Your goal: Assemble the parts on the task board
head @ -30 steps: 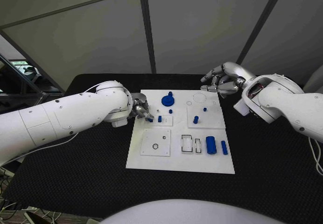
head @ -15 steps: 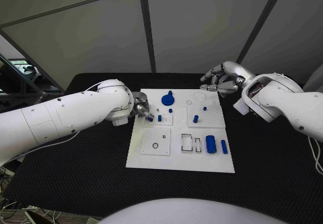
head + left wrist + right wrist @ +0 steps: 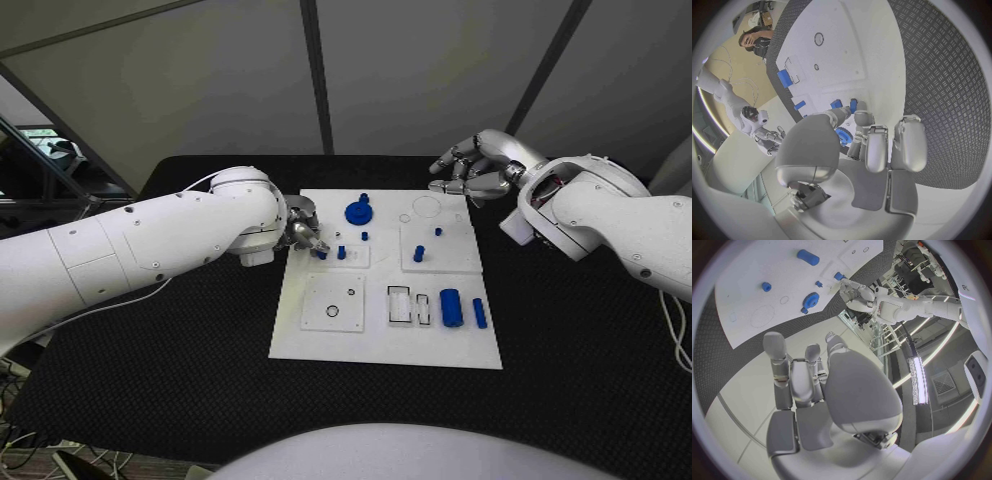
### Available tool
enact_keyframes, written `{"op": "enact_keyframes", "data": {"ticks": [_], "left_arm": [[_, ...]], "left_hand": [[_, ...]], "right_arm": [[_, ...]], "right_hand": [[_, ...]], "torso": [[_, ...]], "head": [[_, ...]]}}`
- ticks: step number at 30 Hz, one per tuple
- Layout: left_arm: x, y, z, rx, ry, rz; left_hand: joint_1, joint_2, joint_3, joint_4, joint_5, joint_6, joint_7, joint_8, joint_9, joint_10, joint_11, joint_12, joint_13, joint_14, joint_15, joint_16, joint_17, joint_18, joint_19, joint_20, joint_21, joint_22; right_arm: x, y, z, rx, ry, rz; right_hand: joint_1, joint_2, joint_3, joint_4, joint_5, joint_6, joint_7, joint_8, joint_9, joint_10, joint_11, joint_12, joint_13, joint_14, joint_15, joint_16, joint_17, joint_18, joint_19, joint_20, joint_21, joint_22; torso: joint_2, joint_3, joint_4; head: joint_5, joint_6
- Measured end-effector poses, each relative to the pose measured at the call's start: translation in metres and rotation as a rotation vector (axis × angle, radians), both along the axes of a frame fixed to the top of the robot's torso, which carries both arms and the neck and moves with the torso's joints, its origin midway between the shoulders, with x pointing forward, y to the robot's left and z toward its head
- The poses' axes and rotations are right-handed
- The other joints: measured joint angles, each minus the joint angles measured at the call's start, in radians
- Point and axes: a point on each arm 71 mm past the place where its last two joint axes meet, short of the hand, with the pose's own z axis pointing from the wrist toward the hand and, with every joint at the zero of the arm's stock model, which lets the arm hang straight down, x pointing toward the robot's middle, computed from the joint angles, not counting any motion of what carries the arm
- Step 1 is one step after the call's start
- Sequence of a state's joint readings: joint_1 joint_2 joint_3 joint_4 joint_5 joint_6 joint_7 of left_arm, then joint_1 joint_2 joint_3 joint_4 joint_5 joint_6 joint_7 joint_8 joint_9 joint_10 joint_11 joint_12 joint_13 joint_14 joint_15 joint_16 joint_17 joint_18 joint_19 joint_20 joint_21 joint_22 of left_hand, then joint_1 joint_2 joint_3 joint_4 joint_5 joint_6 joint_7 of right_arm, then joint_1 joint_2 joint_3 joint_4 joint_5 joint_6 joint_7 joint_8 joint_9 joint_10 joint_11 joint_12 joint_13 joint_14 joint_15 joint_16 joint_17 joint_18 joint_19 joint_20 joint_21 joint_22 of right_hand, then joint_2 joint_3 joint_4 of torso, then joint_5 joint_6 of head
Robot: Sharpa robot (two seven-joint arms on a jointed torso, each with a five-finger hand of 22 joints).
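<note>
The white task board (image 3: 332, 345) lies mid-table. My left hand (image 3: 300, 233) reaches over its left edge. Thumb and a finger pinch a small blue peg (image 3: 319, 253) (image 3: 853, 105) that stands upright on a small raised plate. A second peg (image 3: 342, 254) (image 3: 836, 104) stands just beside it. A blue gear (image 3: 359, 212) (image 3: 809, 300) sits at the board's far side, with short pegs (image 3: 418, 255) on the plate to its right. My right hand (image 3: 476, 168) hovers above the board's far right corner, fingers apart and holding nothing.
A blue cylinder (image 3: 451, 309) (image 3: 784, 77) and a slim blue bar (image 3: 479, 314) lie near the board's right edge, beside two rectangular slots (image 3: 408, 308). A plate with round holes (image 3: 335, 304) sits at the near left. Black table (image 3: 173, 370) surrounds the board.
My left arm has stayed still, and the pinched peg has hardly moved. The right hand has stayed where it was.
</note>
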State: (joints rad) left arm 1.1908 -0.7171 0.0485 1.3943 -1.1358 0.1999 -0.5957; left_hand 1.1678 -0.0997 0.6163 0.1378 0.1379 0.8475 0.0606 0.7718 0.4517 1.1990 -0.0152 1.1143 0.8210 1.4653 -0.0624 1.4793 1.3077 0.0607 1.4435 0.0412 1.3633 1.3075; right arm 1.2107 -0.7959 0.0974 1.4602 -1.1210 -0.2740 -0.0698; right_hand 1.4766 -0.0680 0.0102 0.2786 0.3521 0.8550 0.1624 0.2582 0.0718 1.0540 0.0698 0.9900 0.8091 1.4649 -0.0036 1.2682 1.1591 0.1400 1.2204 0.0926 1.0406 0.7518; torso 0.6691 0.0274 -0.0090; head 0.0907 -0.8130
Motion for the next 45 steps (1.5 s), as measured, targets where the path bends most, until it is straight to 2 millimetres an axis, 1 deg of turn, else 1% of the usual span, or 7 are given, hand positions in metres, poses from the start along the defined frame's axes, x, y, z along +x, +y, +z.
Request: {"op": "enact_keyframes", "data": {"ticks": [4, 16, 21, 27, 28, 36, 45], "left_arm": [[0.0006, -0.0002, -0.0005, 0.002, 0.001, 0.002], [0.0014, -0.0002, -0.0012, 0.009, 0.005, 0.008], [0.0015, -0.0004, -0.0014, 0.010, 0.006, 0.009], [0.0017, -0.0006, -0.0016, 0.012, 0.008, 0.010], [0.0017, -0.0007, -0.0016, 0.012, 0.008, 0.009], [0.0022, -0.0008, -0.0019, 0.015, 0.009, 0.012], [0.0001, -0.0020, -0.0068, 0.021, 0.023, 0.009]], "left_hand": [[-0.035, -0.001, 0.031, -0.021, 0.000, 0.011, -0.011, 0.012, 0.000, 0.011, -0.004, 0.005, 0.007, 0.001, -0.007, 0.000, 0.000, 0.000, 0.004, -0.004, 0.006, 0.000], [-0.100, 0.023, 0.050, -0.022, -0.001, 0.046, -0.029, 0.041, 0.017, 0.046, -0.021, 0.035, 0.044, 0.003, -0.019, 0.000, 0.000, 0.000, 0.018, -0.011, 0.027, 0.000], [-0.119, 0.025, 0.066, -0.031, 0.002, 0.052, -0.034, 0.046, 0.021, 0.051, -0.026, 0.035, 0.053, 0.000, -0.022, 0.000, 0.000, 0.000, 0.018, -0.011, 0.033, 0.000], [-0.135, 0.017, 0.068, -0.033, 0.005, 0.055, -0.037, 0.047, 0.021, 0.056, -0.024, 0.040, 0.060, 0.000, -0.022, 0.000, 0.000, 0.000, 0.022, -0.014, 0.033, 0.000], [-0.137, 0.015, 0.085, -0.050, 0.005, 0.055, -0.037, 0.047, 0.021, 0.056, -0.024, 0.040, 0.060, 0.000, -0.022, 0.000, 0.000, 0.000, 0.022, -0.014, 0.033, 0.000], [-0.181, 0.007, 0.102, -0.073, 0.005, 0.064, -0.039, 0.047, 0.024, 0.063, -0.028, 0.040, 0.063, 0.003, -0.025, 0.000, 0.000, 0.000, 0.022, -0.014, 0.033, 0.000], [-0.248, 0.006, 0.032, -0.035, -0.005, 0.085, -0.047, 0.044, 0.026, 0.074, -0.031, 0.044, 0.069, 0.004, -0.025, 0.000, 0.000, 0.000, 0.021, -0.014, 0.033, 0.000]], "right_arm": [[0.0000, 0.0000, 0.0000, 0.000, 0.000, 0.000], [0.0000, -0.0003, -0.0001, -0.001, 0.001, 0.000], [0.0000, -0.0004, -0.0002, -0.002, 0.002, 0.000], [-0.0001, -0.0006, -0.0002, -0.003, 0.003, 0.001], [-0.0002, -0.0006, -0.0002, -0.003, 0.003, 0.001], [-0.0003, -0.0006, -0.0003, -0.004, 0.004, 0.002], [-0.0003, -0.0008, -0.0003, -0.005, 0.005, 0.002]], "right_hand": [[0.000, 0.000, 0.000, 0.000, 0.000, 0.000, 0.000, 0.000, 0.000, 0.000, 0.000, 0.000, 0.000, 0.000, 0.000, 0.000, 0.000, 0.000, 0.000, 0.000, 0.000, 0.000], [0.000, 0.000, 0.000, 0.000, 0.000, 0.000, 0.000, 0.000, 0.000, 0.000, 0.000, 0.000, 0.000, 0.000, 0.000, 0.000, 0.000, 0.000, 0.000, 0.000, 0.000, 0.000], [0.000, 0.000, 0.000, 0.000, 0.000, 0.000, 0.000, 0.000, 0.000, 0.000, 0.000, 0.000, -0.001, 0.000, 0.000, 0.000, 0.000, 0.000, 0.000, 0.000, -0.004, -0.001], [0.000, 0.000, 0.000, 0.000, 0.004, 0.000, 0.000, 0.000, 0.000, 0.000, 0.000, 0.000, -0.002, 0.000, 0.000, -0.004, 0.000, 0.000, 0.000, 0.000, -0.004, -0.001], [0.000, 0.000, 0.000, 0.000, 0.004, 0.000, 0.000, 0.000, 0.000, 0.000, 0.000, 0.000, -0.002, 0.000, 0.000, -0.004, 0.000, 0.000, 0.000, 0.000, -0.004, -0.001], [0.004, 0.004, 0.000, 0.000, 0.004, 0.000, 0.000, 0.000, 0.000, 0.000, 0.000, 0.000, -0.002, 0.000, 0.000, -0.004, 0.000, 0.000, 0.000, 0.000, -0.004, -0.001], [0.004, 0.004, 0.000, 0.000, 0.010, 0.000, 0.000, 0.000, 0.000, 0.000, 0.000, 0.000, -0.002, 0.000, 0.000, -0.004, 0.002, 0.000, 0.004, 0.004, -0.004, -0.001]], "torso": [[0.000, -0.0001, 0.0000], [0.000, -0.0001, 0.0007], [0.000, -0.0001, 0.0010], [0.000, -0.0002, 0.0010], [0.000, -0.0002, 0.0010], [0.000, -0.0002, 0.0010], [0.001, -0.0001, 0.0004]], "head": [[0.000, 0.000], [0.001, -0.004], [0.001, -0.006], [0.000, -0.008], [0.000, -0.009], [-0.002, -0.010], [-0.002, -0.013]]}}
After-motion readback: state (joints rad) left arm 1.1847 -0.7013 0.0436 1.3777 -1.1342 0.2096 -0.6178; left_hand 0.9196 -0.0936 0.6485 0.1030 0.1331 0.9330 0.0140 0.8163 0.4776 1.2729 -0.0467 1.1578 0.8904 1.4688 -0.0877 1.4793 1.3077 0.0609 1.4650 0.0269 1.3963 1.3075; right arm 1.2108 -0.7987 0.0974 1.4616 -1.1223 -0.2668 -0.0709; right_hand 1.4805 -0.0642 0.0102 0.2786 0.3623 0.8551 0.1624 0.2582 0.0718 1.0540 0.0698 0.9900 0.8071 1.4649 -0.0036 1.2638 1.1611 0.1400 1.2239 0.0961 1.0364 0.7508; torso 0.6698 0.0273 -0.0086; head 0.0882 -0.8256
